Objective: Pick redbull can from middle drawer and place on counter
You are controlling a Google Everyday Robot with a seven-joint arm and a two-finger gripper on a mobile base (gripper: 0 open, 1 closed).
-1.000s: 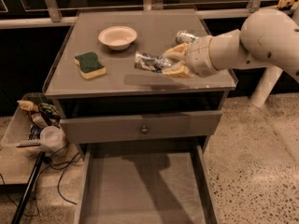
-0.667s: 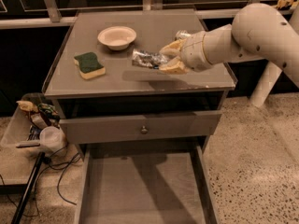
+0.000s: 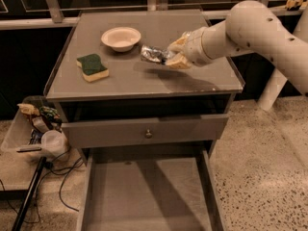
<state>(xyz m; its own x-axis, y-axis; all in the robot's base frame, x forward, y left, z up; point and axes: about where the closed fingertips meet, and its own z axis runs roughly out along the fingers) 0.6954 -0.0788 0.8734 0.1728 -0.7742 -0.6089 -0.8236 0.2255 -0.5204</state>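
Now: can held level over the counter

Sideways above the flat grey counter (image 3: 144, 83), the slim, shiny silver-and-blue redbull can (image 3: 153, 55) lies level in the pale two-finger gripper (image 3: 174, 57), whose jaws are closed on the can's right end. Its shadow falls on the counter beneath. Further left sit a round white bowl (image 3: 121, 37) and a green-and-yellow sponge (image 3: 92, 67), both apart from the can. Below, the wide grey middle drawer (image 3: 149, 201) stands pulled out under a knobbed grey drawer panel (image 3: 110, 131).
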